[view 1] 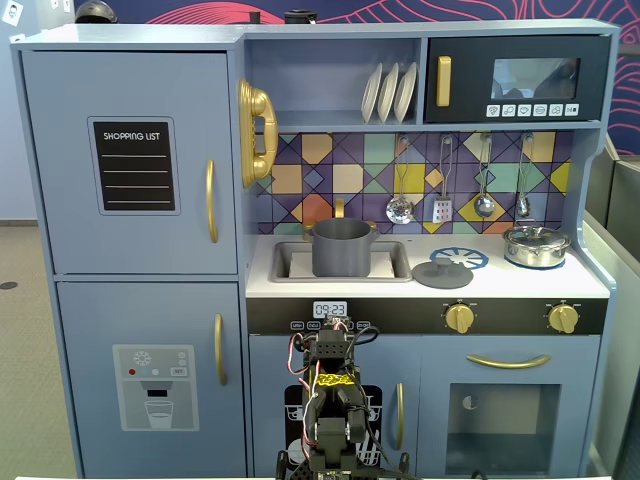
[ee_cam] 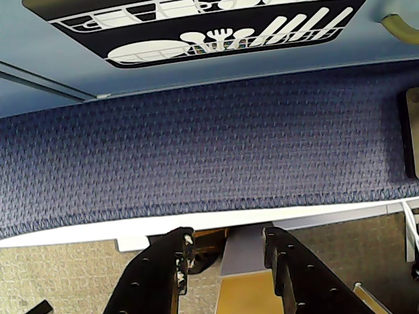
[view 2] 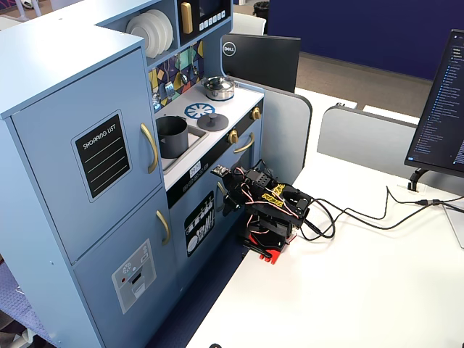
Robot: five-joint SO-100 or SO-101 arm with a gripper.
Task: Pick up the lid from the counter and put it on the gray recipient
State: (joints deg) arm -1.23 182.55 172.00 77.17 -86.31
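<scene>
Gripper (ee_cam: 226,252) fingers stand apart and empty in the wrist view, above blue carpet (ee_cam: 209,157) below the play kitchen. In a fixed view, the lid (view 1: 442,272) lies on the counter (view 1: 580,282) just right of the gray recipient (view 1: 342,247), which sits in the sink (view 1: 285,263). In the other fixed view, the folded arm (view 2: 268,214) rests on the white table (view 2: 362,283), well below the counter.

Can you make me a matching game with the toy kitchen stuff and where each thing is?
Things:
1. gray pot
2. lid
3. shiny steel pot
4. white plates

Places:
A. on the shelf up top, standing on edge
B. in the sink
C. at the right end of the counter, by the back wall
D. flat on the counter, just right of the sink

Pairs: 1-B, 2-D, 3-C, 4-A
</scene>
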